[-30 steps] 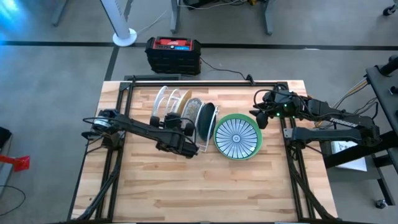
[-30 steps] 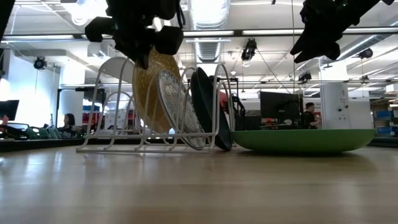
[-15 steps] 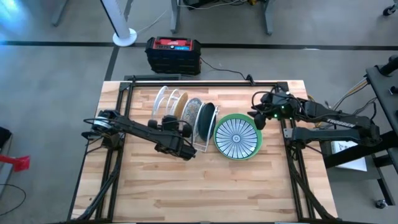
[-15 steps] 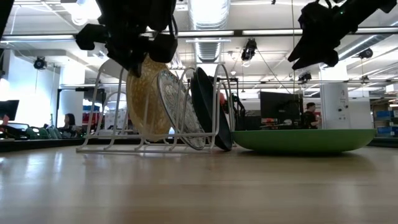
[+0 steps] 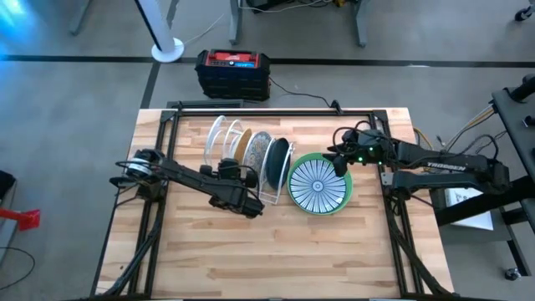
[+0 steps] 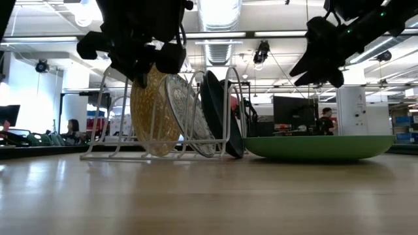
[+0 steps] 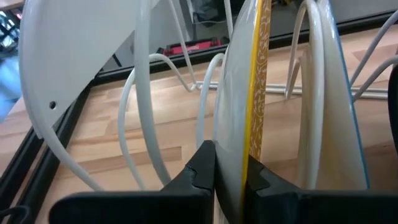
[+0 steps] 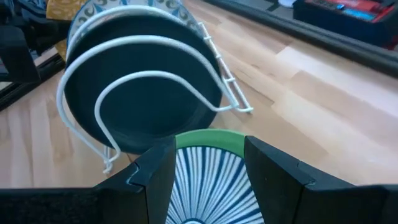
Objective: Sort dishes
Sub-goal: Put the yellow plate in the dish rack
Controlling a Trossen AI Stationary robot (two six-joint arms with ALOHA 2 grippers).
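Note:
A white wire rack [image 5: 219,134] holds a mustard-yellow speckled plate [image 5: 240,144], a white plate with blue pattern [image 5: 259,150] and a dark teal plate [image 5: 277,163], all on edge. My left gripper [image 5: 239,177] is shut on the yellow plate [image 6: 151,114] at the rack's near side. A green-rimmed plate with a blue-and-white striped face [image 5: 318,184] lies flat on the table right of the rack. My right gripper [image 5: 338,163] is open above that plate's far right rim; its fingers [image 8: 155,174] stand apart over the plate [image 8: 208,180], clear of it in the low view [image 6: 320,55]. My left gripper pinches the yellow plate's rim [image 7: 239,155] between its two fingers, one finger on each face. The fingers come slanting from above and from the table's near side. The plate stands nearly upright in a rack slot, its lower edge [image 6: 157,151] down at the rack's base wires.
A red and black box [image 5: 233,71] sits on the floor beyond the table's far edge. Bare wooden table lies toward the near edge [image 5: 267,251]. People sit at desks far behind in the low view.
My left gripper has gone down and a little toward the table's left edge with the yellow plate, which has turned from tilted to nearly upright and sunk into its rack slot. My right gripper has moved left and down toward the green plate.

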